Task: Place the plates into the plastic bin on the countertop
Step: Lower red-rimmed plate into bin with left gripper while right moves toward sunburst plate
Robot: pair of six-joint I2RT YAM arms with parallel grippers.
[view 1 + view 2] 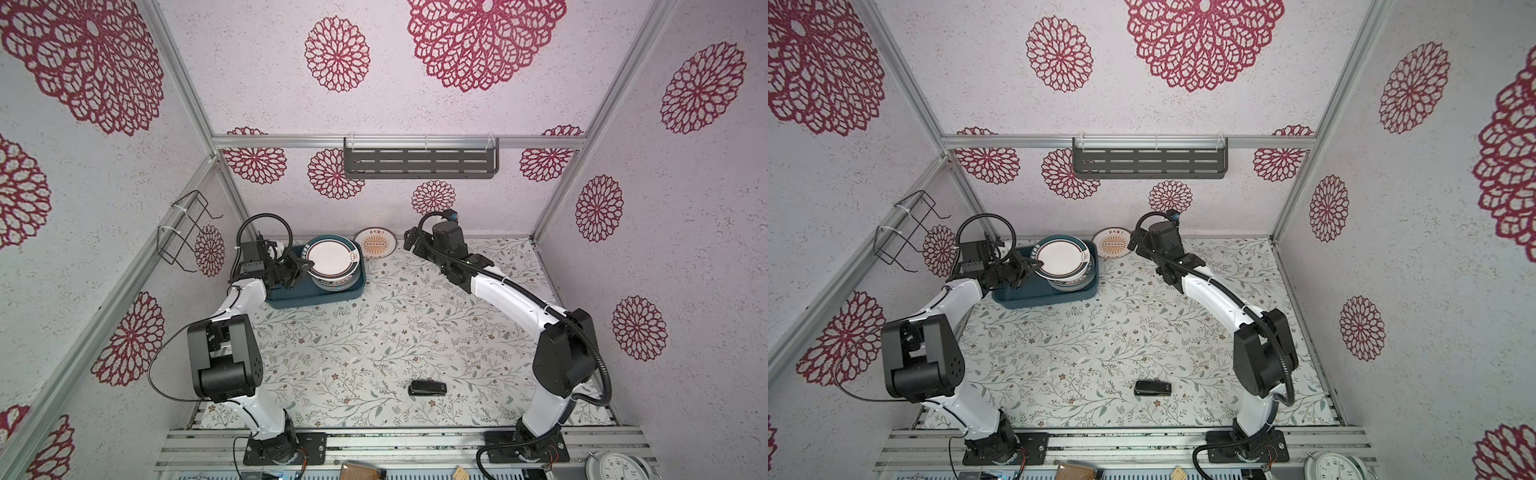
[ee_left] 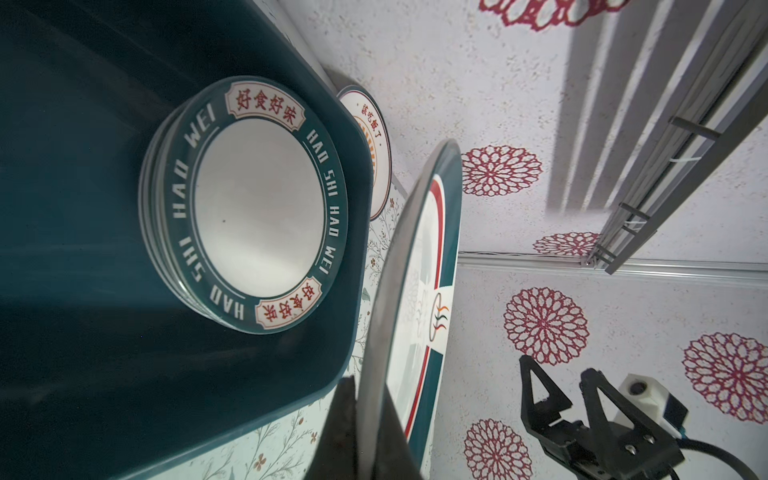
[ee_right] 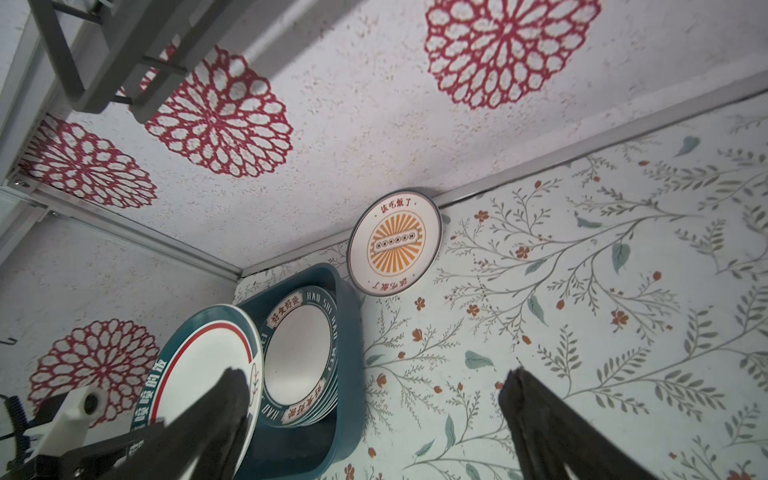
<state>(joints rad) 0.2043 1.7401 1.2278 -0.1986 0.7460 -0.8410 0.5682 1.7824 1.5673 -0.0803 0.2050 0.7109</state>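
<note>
Left gripper (image 1: 306, 265) is clamped tight on the rim of a round white plate with a teal-and-red band (image 1: 332, 257). That plate is tilted above the stack of teal-rimmed lettered plates (image 2: 249, 203) inside the dark teal plastic bin (image 1: 291, 300). Right gripper (image 1: 409, 241) gapes wide, empty, just past the bin, beside the orange-sunburst plate (image 1: 375, 244) on the leafy-print countertop (image 1: 374, 332). There's open floor in the bin's other half. The stack's count is hidden.

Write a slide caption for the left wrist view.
Left end effector clamps a teal-rimmed plate edge-on; stacked plates sit in the plastic bin.

Teal-rimmed plate (image 1: 1061, 259) in the left jaws, above the stack (image 1: 1071, 284) in the plastic bin (image 1: 1025, 297) (sunburst plate (image 1: 1115, 245) outside)
</note>
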